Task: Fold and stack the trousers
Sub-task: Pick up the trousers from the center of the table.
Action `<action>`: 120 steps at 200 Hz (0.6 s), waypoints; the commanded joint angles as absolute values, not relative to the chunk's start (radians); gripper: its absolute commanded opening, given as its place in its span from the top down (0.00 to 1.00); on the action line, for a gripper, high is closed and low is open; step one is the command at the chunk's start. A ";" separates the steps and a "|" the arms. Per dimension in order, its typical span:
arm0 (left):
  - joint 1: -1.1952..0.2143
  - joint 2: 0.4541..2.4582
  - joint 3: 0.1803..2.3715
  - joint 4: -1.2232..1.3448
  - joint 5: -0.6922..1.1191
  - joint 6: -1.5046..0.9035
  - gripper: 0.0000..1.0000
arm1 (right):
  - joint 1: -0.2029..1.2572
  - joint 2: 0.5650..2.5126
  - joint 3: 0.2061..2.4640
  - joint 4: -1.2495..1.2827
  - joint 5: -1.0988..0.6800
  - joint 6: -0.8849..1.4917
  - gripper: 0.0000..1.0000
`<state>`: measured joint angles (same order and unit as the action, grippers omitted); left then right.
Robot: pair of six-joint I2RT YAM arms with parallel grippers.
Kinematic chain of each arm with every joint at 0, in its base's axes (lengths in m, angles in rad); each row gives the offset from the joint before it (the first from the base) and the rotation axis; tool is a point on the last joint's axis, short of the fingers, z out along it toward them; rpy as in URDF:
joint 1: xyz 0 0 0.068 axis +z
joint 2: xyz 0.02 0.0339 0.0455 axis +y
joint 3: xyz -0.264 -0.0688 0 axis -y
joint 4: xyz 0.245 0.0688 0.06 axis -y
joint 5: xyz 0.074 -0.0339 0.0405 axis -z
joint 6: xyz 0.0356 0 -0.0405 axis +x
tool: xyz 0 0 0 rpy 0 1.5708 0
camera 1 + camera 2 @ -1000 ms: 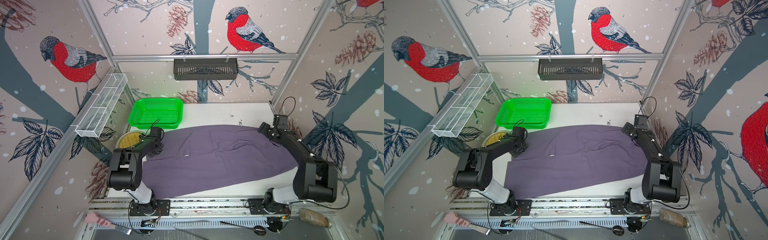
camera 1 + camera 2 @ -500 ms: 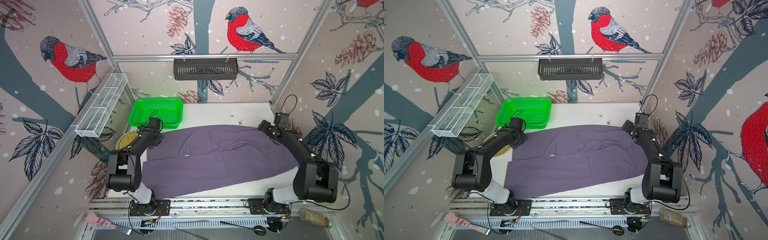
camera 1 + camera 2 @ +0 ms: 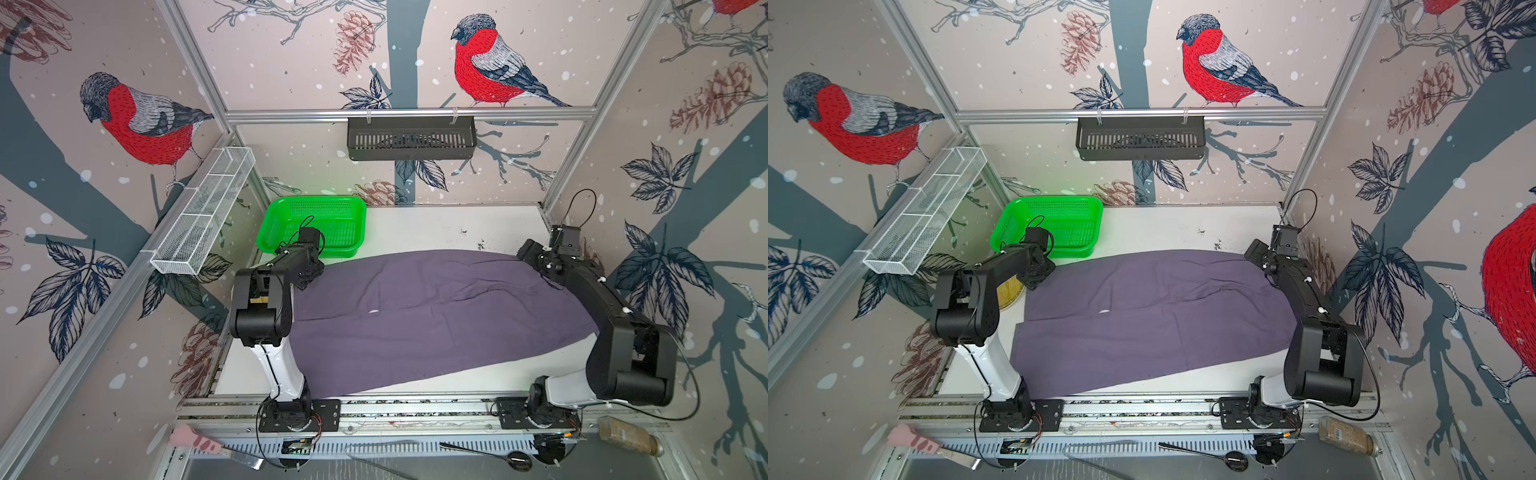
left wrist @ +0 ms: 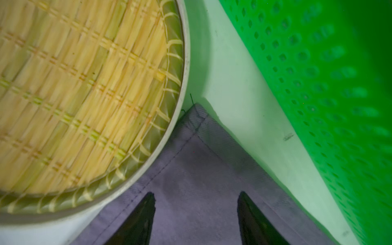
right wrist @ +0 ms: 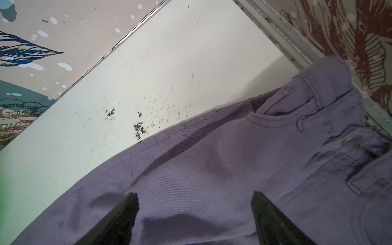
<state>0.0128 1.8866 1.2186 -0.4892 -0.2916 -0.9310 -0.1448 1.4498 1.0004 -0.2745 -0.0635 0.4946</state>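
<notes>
My left gripper (image 4: 195, 194) stands spread over the hem corner of the dusty purple-grey cotton trousers (image 3: 436, 320), pinching nothing. Over the last second it has drifted toward the perforated green plastic basket (image 3: 316, 202). My right gripper (image 5: 195, 194) hangs spread and empty near the waistband. The trousers lie flat on the white table (image 3: 436, 224), so I judge the first fold can begin.

The trousers (image 3: 436, 316) are soft purple-grey all over, with a shiny silver button (image 5: 352, 141). Beside the trousers, the basket (image 3: 332, 224) is bright green with tiny holes. The round tray (image 4: 84, 95) is yellow and woven, and the table (image 3: 436, 226) is white with black specks.
</notes>
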 commanded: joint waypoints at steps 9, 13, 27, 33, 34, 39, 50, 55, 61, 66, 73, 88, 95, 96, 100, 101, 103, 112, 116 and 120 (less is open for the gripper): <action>0.025 1.924 1.243 -0.471 -0.292 -0.853 0.34 | -0.147 1.454 1.009 -0.249 -0.077 0.483 0.13; 0.025 1.933 1.250 -0.474 -0.294 -0.850 0.34 | -0.146 1.457 1.009 -0.247 -0.078 0.483 0.13; 0.025 1.953 1.269 -0.483 -0.310 -0.840 0.33 | -0.147 1.459 1.009 -0.245 -0.085 0.485 0.13; 0.025 1.960 1.277 -0.490 -0.324 -0.839 0.32 | -0.147 1.460 1.009 -0.243 -0.087 0.487 0.13; 0.025 1.962 1.278 -0.490 -0.326 -0.839 0.32 | -0.147 1.461 1.009 -0.244 -0.087 0.486 0.13; 0.027 1.970 1.284 -0.495 -0.328 -0.841 0.32 | -0.147 1.462 1.008 -0.241 -0.090 0.486 0.13; 0.030 1.985 1.301 -0.501 -0.327 -0.841 0.32 | -0.147 1.463 1.006 -0.238 -0.093 0.487 0.13; 0.030 1.991 1.307 -0.507 -0.331 -0.841 0.32 | -0.147 1.463 1.005 -0.238 -0.093 0.489 0.13; 0.029 1.997 1.316 -0.518 -0.343 -0.845 0.32 | -0.147 1.465 1.005 -0.236 -0.094 0.486 0.13; 0.030 2.001 1.326 -0.529 -0.354 -0.847 0.32 | -0.147 1.465 1.003 -0.237 -0.093 0.486 0.13; 0.030 2.003 1.336 -0.539 -0.371 -0.848 0.32 | -0.147 1.465 1.003 -0.235 -0.094 0.487 0.13; 0.030 2.000 1.340 -0.537 -0.383 -0.836 0.32 | -0.147 1.466 1.000 -0.234 -0.094 0.485 0.13; 0.032 2.004 1.346 -0.539 -0.385 -0.831 0.31 | -0.147 1.466 0.998 -0.232 -0.096 0.485 0.13; 0.031 2.004 1.346 -0.540 -0.385 -0.830 0.32 | -0.147 1.466 0.997 -0.231 -0.095 0.485 0.13; 0.033 2.009 1.355 -0.545 -0.386 -0.830 0.31 | -0.147 1.468 0.997 -0.230 -0.097 0.485 0.13; 0.034 2.010 1.356 -0.546 -0.385 -0.829 0.31 | -0.147 1.469 0.997 -0.230 -0.098 0.485 0.13; 0.035 2.012 1.358 -0.548 -0.382 -0.827 0.31 | -0.148 1.469 0.997 -0.229 -0.098 0.485 0.13; 0.036 2.019 1.369 -0.545 -0.368 -0.818 0.31 | -0.147 1.472 0.996 -0.227 -0.102 0.485 0.13; 0.036 2.022 1.373 -0.544 -0.365 -0.815 0.30 | -0.147 1.475 0.996 -0.226 -0.105 0.485 0.13; 0.036 2.024 1.374 -0.541 -0.360 -0.813 0.30 | -0.147 1.476 0.996 -0.226 -0.107 0.486 0.14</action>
